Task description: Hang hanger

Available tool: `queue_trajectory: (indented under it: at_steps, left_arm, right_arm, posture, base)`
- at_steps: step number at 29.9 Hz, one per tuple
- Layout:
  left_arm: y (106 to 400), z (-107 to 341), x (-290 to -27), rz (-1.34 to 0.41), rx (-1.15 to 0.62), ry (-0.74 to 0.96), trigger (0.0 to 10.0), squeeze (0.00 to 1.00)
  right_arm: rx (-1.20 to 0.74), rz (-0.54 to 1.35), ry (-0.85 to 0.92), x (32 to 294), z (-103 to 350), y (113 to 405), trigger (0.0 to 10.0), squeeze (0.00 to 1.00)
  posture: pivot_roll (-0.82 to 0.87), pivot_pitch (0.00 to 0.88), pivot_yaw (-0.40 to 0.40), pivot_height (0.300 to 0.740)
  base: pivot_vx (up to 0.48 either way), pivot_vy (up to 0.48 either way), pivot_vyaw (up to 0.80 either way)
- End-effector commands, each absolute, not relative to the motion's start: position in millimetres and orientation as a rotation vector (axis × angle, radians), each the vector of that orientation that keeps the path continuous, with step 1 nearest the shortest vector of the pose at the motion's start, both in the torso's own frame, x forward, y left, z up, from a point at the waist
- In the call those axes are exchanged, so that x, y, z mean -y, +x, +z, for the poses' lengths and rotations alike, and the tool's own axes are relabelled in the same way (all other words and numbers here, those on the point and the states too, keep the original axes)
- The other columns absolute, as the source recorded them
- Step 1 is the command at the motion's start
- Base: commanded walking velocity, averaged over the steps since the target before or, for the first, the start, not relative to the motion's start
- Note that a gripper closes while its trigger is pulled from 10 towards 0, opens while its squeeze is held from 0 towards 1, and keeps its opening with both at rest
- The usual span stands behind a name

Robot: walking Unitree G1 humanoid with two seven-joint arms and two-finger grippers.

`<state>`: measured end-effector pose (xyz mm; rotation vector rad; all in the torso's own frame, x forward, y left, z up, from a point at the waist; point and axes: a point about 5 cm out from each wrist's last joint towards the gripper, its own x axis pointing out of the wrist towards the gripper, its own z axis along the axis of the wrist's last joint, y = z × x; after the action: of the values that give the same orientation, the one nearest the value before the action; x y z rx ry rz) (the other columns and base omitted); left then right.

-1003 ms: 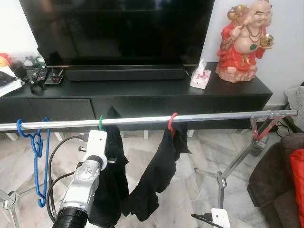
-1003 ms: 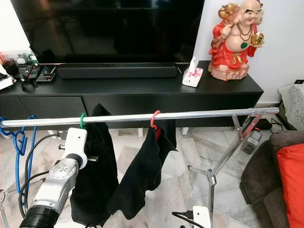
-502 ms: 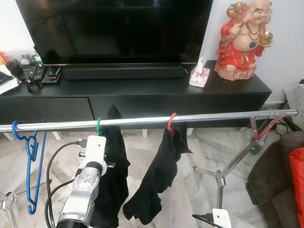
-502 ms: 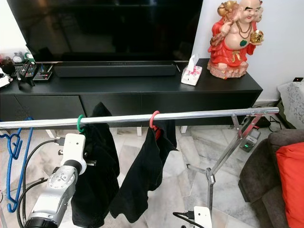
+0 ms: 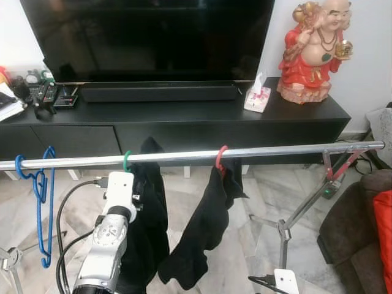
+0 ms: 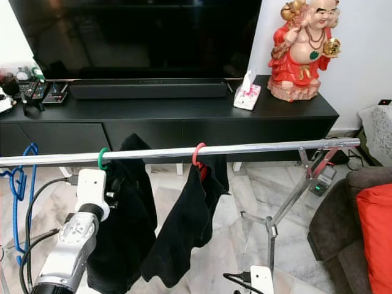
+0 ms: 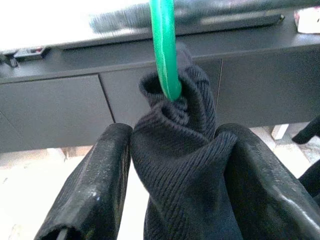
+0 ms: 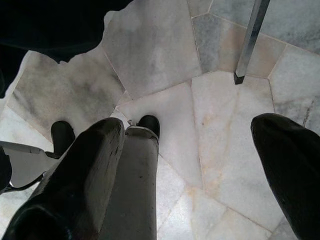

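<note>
Your L gripper (image 7: pixel 172 165) is open around black cloth (image 7: pixel 190 200) under green hook (image 7: pixel 164 47), center frame, on rail (image 5: pixel 196 154); R gripper (image 8: pixel 200 165) spread, empty.

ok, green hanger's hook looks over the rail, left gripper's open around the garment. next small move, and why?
Probably draw the left gripper back. The green hanger already has its hook over the rail, and the black garment sits loose between the open fingers just below the hook. Whether the hook is fully seated can't be told, so back off slowly. The right gripper hangs open over the floor.
</note>
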<state>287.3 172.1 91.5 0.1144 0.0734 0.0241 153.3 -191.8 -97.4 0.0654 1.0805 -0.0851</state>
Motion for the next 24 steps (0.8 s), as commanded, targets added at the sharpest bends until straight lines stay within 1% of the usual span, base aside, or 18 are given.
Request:
queue_trajectory:
  at_steps: [1,5,13,14,15,16,17,23,24]
  left_arm:
    - [284,94,-172,0.019,-0.058,0.11,10.0,1.0]
    - [279,95,-171,0.006,-0.053,0.105,10.0,1.0]
    - [253,102,-174,0.009,-0.002,0.079,10.0,1.0]
    - [249,102,-174,0.013,0.007,0.105,10.0,0.95]
    - [246,102,-174,0.013,0.013,0.12,10.0,0.65]
    - [244,102,-173,0.013,0.016,0.13,10.0,0.65]
    - [241,103,-172,0.012,0.02,0.133,10.0,0.0]
    - [231,103,-159,-0.057,0.03,0.205,10.0,0.0]
    - [228,101,-155,-0.079,0.023,0.249,10.0,0.0]
  right_arm:
    - [-1.071,-0.099,0.07,194,-97,154,10.0,0.0]
    - [-1.071,-0.098,0.071,194,-97,154,10.0,0.0]
    - [-1.072,-0.101,0.067,196,-97,153,10.0,0.0]
    - [-1.073,-0.1,0.065,196,-97,153,10.0,0.0]
    - [-1.074,-0.099,0.063,196,-97,153,10.0,0.0]
    - [-1.074,-0.098,0.062,196,-97,153,10.0,0.0]
    - [-1.074,-0.098,0.061,197,-97,153,10.0,0.0]
    - [-1.07,-0.101,0.059,198,-97,153,10.0,0.0]
    - [-1.066,-0.103,0.06,198,-97,153,10.0,0.0]
  posture:
    - [0.04,0.0,-0.052,0.716]
    - [0.04,0.0,-0.052,0.716]
    - [0.06,0.0,-0.059,0.716]
    - [0.06,0.0,-0.06,0.716]
    - [0.06,0.0,-0.061,0.716]
    - [0.06,0.0,-0.061,0.716]
    - [0.06,0.0,-0.062,0.716]
    - [0.07,0.0,-0.063,0.716]
    - [0.07,0.0,-0.062,0.716]
  base:
    - [0.0,0.0,0.0]
    - [0.0,0.0,0.0]
    - [0.0,0.0,0.0]
    - [0.0,0.0,0.0]
    - [0.0,0.0,0.0]
    - [0.0,0.0,0.0]
    - [0.0,0.0,0.0]
    - [0.0,0.0,0.0]
    - [0.0,0.0,0.0]
